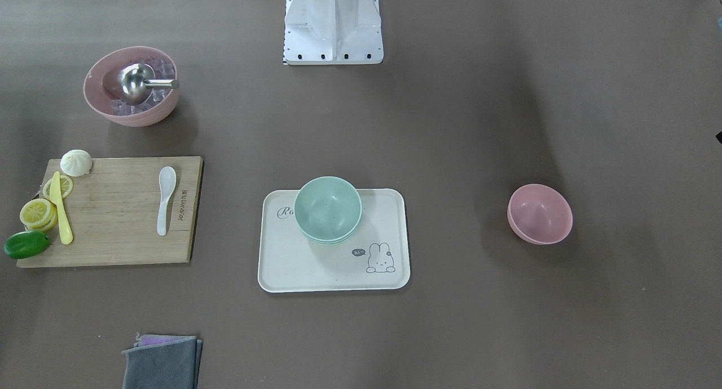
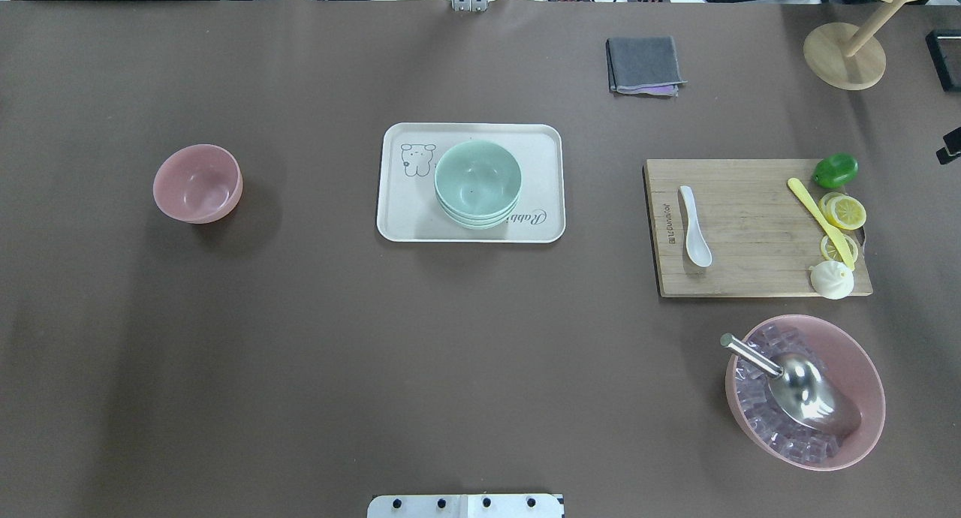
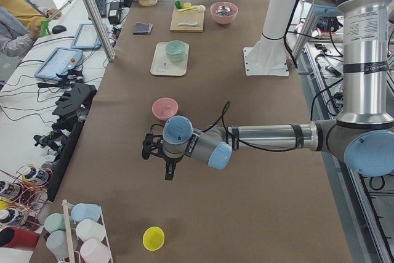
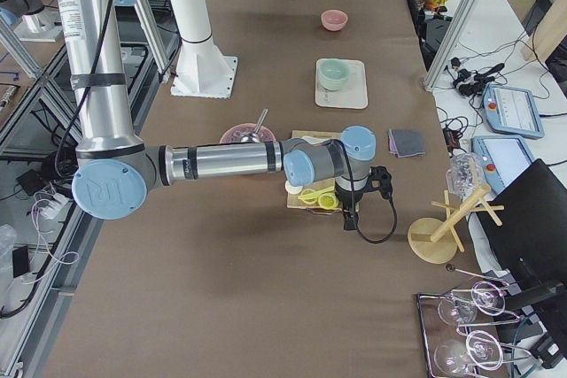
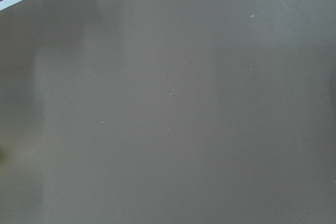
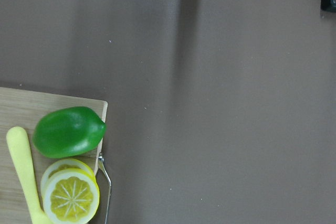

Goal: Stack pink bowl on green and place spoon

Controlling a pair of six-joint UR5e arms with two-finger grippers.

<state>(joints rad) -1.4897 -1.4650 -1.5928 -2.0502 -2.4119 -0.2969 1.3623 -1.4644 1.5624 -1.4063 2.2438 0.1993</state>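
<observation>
The left gripper [image 3: 168, 170], lower centre, and the right gripper [image 4: 348, 219], centre right, hung above the table [image 3: 246, 214]; how far open either was, I could not tell.

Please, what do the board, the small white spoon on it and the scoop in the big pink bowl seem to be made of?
Board: wood, probably with a matte finish; it is pale brown with visible grain lines.
White spoon: glossy ceramic or plastic; it is smooth with a soft shine, and I cannot tell which.
Scoop: polished metal, probably steel; it shows mirror-like silver reflections.
</observation>
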